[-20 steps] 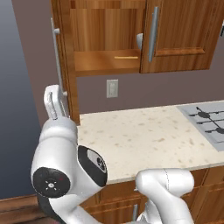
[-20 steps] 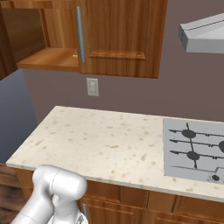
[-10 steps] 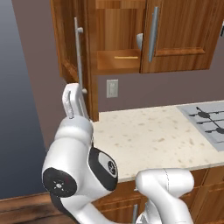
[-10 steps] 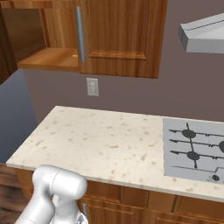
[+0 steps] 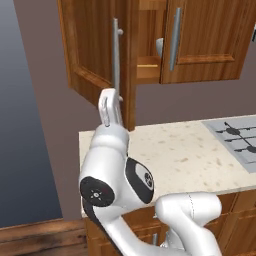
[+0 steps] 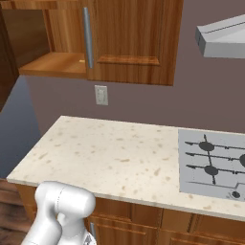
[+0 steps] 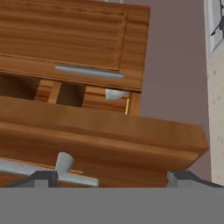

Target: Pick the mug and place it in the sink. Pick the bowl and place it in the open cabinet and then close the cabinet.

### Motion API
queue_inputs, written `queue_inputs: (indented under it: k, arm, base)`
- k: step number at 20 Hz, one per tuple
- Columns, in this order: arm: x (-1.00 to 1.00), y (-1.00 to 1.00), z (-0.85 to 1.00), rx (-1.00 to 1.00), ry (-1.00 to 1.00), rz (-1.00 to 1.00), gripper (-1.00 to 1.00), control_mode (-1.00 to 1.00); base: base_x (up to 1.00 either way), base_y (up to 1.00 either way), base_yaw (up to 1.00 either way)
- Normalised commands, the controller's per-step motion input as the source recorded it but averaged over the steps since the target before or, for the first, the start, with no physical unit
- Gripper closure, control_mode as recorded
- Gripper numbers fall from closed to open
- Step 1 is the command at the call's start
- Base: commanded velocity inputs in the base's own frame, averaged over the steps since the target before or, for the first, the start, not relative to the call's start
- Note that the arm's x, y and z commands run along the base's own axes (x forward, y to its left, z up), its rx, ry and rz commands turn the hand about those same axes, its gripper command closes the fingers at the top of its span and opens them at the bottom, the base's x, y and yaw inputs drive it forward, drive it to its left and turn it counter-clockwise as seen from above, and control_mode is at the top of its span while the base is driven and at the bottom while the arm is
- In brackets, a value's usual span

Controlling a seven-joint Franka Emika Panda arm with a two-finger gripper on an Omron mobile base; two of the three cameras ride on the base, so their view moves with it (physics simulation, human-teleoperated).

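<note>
Gripper (image 7: pixel 111 177), hand view: the two dark finger tips stand at the bottom corners of the frame, spread wide apart, with nothing between them. Directly ahead of them, across the lower half of the frame, lies the face of the open cabinet door (image 7: pixel 100 135), its silver bar handle (image 7: pixel 57 174) at lower left just beside the left finger tip; contact cannot be told. Above it, the shut cabinet door (image 7: pixel 70 39) fills the upper left, carrying a second bar handle. In the dark gap between the two doors, at centre, a small pale rounded piece of the bowl (image 7: pixel 114 94) shows inside the cabinet.

Left base view: the white arm (image 5: pixel 117 175) rises from the lower right, and the gripper (image 5: pixel 109 107) stands upright at centre left, just beside the lower end of the open door's handle (image 5: pixel 116 57). The cabinet (image 5: pixel 200 40) occupies the top of the frame; the bowl (image 5: pixel 159 47) shows as a pale sliver in the opening. Below lies the speckled countertop (image 5: pixel 175 155), with a gas hob (image 5: pixel 235 137) at right.

Right base view: countertop (image 6: pixel 110 153) at centre, wall socket (image 6: pixel 101 94) above it, range hood (image 6: pixel 222 40) at upper right.
</note>
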Motion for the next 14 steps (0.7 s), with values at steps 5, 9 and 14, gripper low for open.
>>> queue_inputs:
  k: [5,9,14]
  arm:
    - [0.71,-0.38,0.03,0.0,0.0,0.0,-1.0,-1.0]
    - [0.71,-0.47,0.01,0.0,0.0,0.0,-1.0,-1.0]
    - [0.81,-0.54,0.0,0.02,0.04,0.0,-1.0,-1.0]
  base:
    - [0.0,0.0,0.0]
    - [0.0,0.0,0.0]
    - [0.0,0.0,0.0]
